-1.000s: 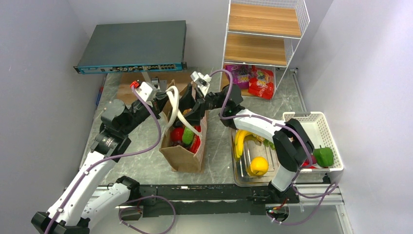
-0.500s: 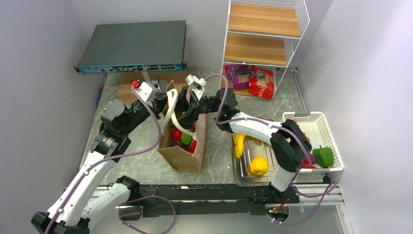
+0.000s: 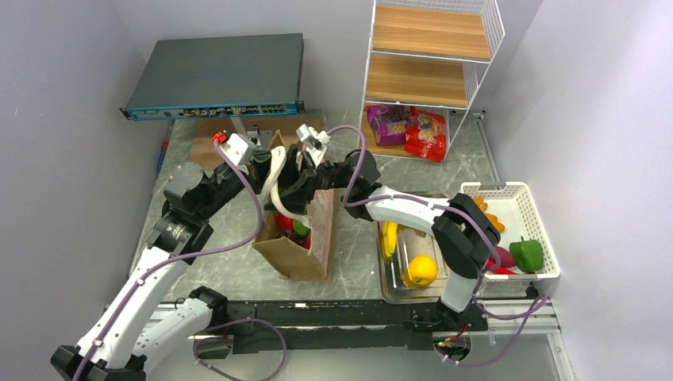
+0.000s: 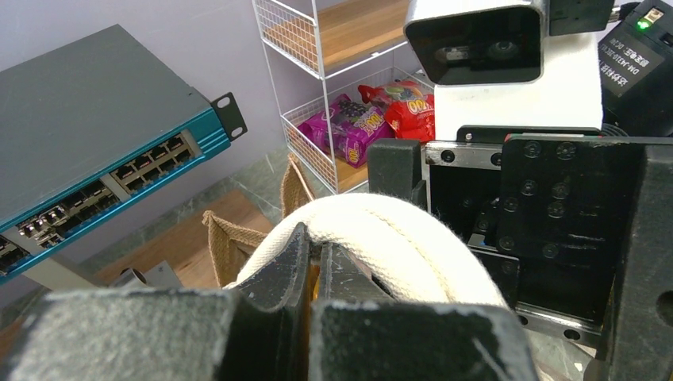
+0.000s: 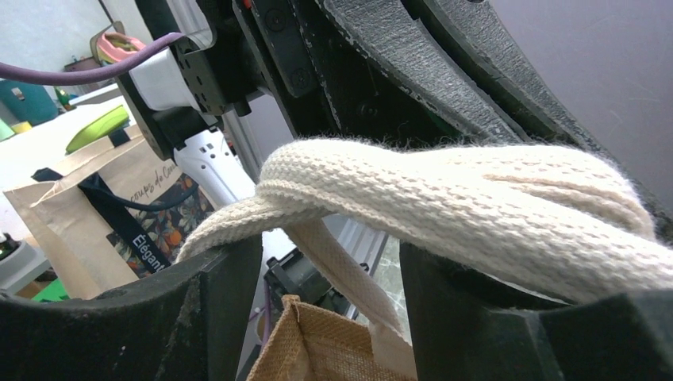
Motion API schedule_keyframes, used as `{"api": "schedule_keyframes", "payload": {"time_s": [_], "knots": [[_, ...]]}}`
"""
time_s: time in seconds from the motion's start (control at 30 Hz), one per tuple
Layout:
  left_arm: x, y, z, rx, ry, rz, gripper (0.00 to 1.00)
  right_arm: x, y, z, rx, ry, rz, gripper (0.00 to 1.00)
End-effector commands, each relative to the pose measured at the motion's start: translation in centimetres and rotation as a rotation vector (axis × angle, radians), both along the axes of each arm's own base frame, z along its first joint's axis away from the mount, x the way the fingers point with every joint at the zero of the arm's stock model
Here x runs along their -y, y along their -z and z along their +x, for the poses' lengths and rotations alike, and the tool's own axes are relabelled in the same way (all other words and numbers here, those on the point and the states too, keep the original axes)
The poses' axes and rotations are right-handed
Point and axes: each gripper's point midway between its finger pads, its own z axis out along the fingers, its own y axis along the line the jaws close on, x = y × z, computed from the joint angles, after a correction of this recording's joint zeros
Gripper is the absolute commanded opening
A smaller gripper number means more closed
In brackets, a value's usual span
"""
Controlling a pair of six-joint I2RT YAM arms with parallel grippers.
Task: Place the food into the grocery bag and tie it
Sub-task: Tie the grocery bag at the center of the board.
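The large brown burlap grocery bag (image 3: 298, 254) is seen standing upright on the table, just beyond the arms' bases. Red food (image 3: 284, 221) and green food (image 3: 301, 228) are seen inside its open mouth. To the right of the bag, a clear plastic tray (image 3: 390, 290) is set, in which a yellow banana (image 3: 389, 236) and a round yellow-orange fruit (image 3: 421, 270) are held. Further right of the bag, a white slotted plastic basket (image 3: 508, 190) is placed, with a green pepper (image 3: 525, 254) in it.

Above the bag's mouth its cream-white rope handles (image 3: 278, 171) are raised and crossed. One handle (image 4: 381, 230) is pinched by the left gripper (image 3: 268, 163), whose fingers are pressed together on the rope in the left wrist view (image 4: 316, 258). The right gripper (image 3: 300, 176) is met just beside it. In the right wrist view its fingers are held apart (image 5: 329, 266), the looped rope (image 5: 476, 190) is draped across them, and one strand is led down between them to the bag.

Behind the bag a flat wooden board (image 3: 208, 131) is laid. Behind and to the right of the bag, a glossy purple snack packet (image 3: 390, 123) and a glossy red snack packet (image 3: 426, 133) are kept on the bottom level of a white wire rack with wooden shelves (image 3: 428, 79). Behind and to the left of the bag, a dark grey network switch with a teal front (image 3: 214, 71) is propped.
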Motion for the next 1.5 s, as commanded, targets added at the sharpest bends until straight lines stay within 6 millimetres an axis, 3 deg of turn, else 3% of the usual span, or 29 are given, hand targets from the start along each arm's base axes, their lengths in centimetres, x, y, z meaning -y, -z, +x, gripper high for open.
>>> {"api": "schedule_keyframes", "payload": {"time_s": [0.0, 0.4, 0.57, 0.7, 0.83, 1.0, 1.17, 1.27, 1.47], "knots": [[-0.7, -1.4, 0.6, 0.031, -0.048, -0.024, 0.00, 0.2, -4.7, -3.8, 0.107, -0.080, 0.162, 0.65], [-0.8, -1.4, 0.7, 0.028, -0.057, -0.024, 0.00, -0.5, -5.3, -4.6, 0.083, -0.095, 0.192, 0.49], [-0.8, -1.4, 0.7, 0.026, -0.058, -0.022, 0.00, -0.7, -5.3, -4.5, 0.060, -0.087, 0.194, 0.35], [-0.9, -1.4, 0.7, 0.027, -0.062, -0.022, 0.00, -1.6, -5.0, -3.3, 0.000, -0.040, 0.137, 0.15], [-0.9, -1.4, 0.7, 0.029, -0.063, -0.023, 0.00, -1.2, -4.8, -3.1, 0.000, 0.001, 0.137, 0.01], [-1.0, -1.5, 0.7, 0.030, -0.067, -0.022, 0.00, -1.5, -4.2, -1.8, -0.016, 0.095, 0.076, 0.00], [-1.2, -1.6, 0.7, 0.036, -0.075, -0.019, 0.00, -1.9, -2.1, 1.0, -0.068, 0.267, -0.092, 0.00], [-1.3, -1.7, 0.8, 0.040, -0.083, -0.020, 0.00, -1.2, -0.5, 2.3, -0.100, 0.372, -0.193, 0.00], [-1.4, -1.9, 0.8, 0.043, -0.089, -0.020, 0.00, 1.2, 0.3, 4.1, -0.137, 0.560, -0.293, 0.00]]}}
